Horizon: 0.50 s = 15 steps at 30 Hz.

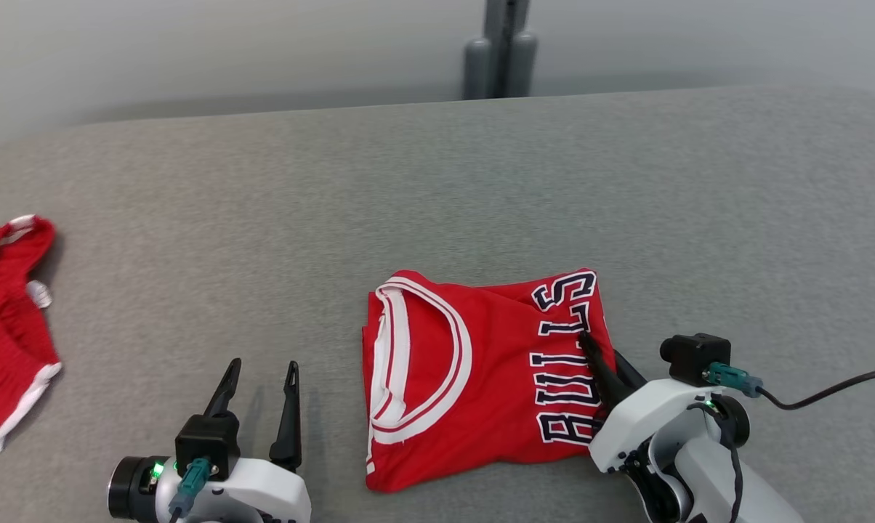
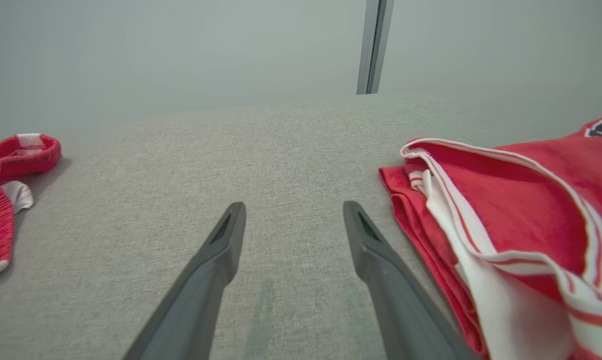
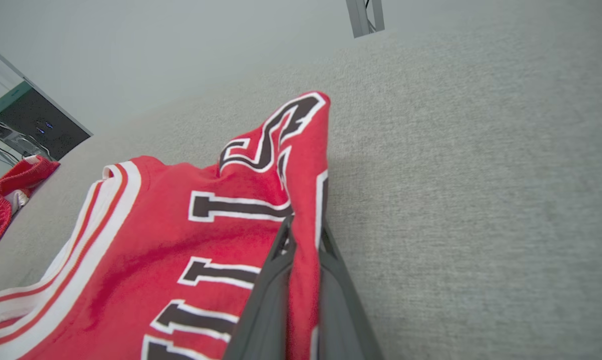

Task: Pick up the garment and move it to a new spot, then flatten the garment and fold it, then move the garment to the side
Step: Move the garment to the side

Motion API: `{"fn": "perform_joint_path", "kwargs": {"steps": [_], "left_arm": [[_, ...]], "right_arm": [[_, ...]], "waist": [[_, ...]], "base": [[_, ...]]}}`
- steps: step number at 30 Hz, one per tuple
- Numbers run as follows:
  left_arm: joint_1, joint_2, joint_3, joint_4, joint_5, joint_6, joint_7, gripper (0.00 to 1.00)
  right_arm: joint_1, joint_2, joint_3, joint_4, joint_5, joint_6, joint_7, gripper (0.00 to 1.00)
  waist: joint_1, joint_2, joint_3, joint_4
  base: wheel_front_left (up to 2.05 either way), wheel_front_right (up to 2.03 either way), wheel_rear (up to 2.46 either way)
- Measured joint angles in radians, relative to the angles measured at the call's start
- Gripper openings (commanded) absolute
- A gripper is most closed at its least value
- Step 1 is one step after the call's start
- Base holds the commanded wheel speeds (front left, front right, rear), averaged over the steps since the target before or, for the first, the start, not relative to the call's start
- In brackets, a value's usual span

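Two pincers flank the garment (image 1: 481, 370) in the head view. It is a red jersey folded to a near-square packet, lying on the grey desk (image 1: 481, 181) just ahead of the robot and right of centre. The right pincer (image 1: 596, 352) comes in from the near right and meets the packet's right edge. That edge carries the dark lettering (image 1: 565, 363), which runs away from the robot. The left pincer (image 1: 263, 363) sits low over the desk just beside the packet's left edge, apart from it, jaws spread and empty. A second red cloth (image 1: 9, 327) lies well apart at the far left. A grey post (image 1: 499, 51) stands beyond the desk's back edge.

In the left wrist view the spread fingers (image 2: 223, 250) point over bare desk. The jersey's white-banded collar (image 2: 506, 320) is stacked in layers just to their right, with the other red cloth off at the left.

The right wrist view settles the grip. Both dark fingers (image 3: 273, 295) are clenched on the lettered edge about midway along it, with red fabric pinched between them.

Folding looks finished, so the shift aside is likely what remains. The right arm is the one in contact, and open desk lies to its right and farther back. Leftwards, the idle pincer and then the other cloth stand in the path. A one-sided hold may let the layers trail or unfold.
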Motion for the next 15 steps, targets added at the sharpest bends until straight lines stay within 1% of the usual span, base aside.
{"fn": "perform_joint_path", "kwargs": {"steps": [6, 10, 15], "left_arm": [[-0.029, 0.0, -0.005, 0.013, 0.019, -0.017, 0.0, 1.0], [-0.034, 0.0, 0.002, 0.006, 0.02, -0.018, 0.0, 1.0], [-0.033, -0.001, 0.002, 0.007, 0.03, -0.028, 0.0, 1.0]], "right_arm": [[0.027, -0.001, -0.017, -0.04, -0.059, 0.0, -0.001, 0.0], [0.053, -0.002, -0.009, -0.062, -0.096, 0.0, -0.001, 0.0], [0.07, -0.003, -0.003, -0.099, -0.106, 0.0, -0.001, 0.0]], "waist": [[0.0, 0.0, 0.0, -0.163], [0.0, 0.0, -0.002, -0.276], [0.0, 0.0, -0.003, -0.411]], "base": [[0.0, 0.0, 0.0], [0.0, 0.0, 0.0], [0.0, 0.0, 0.0]]}}
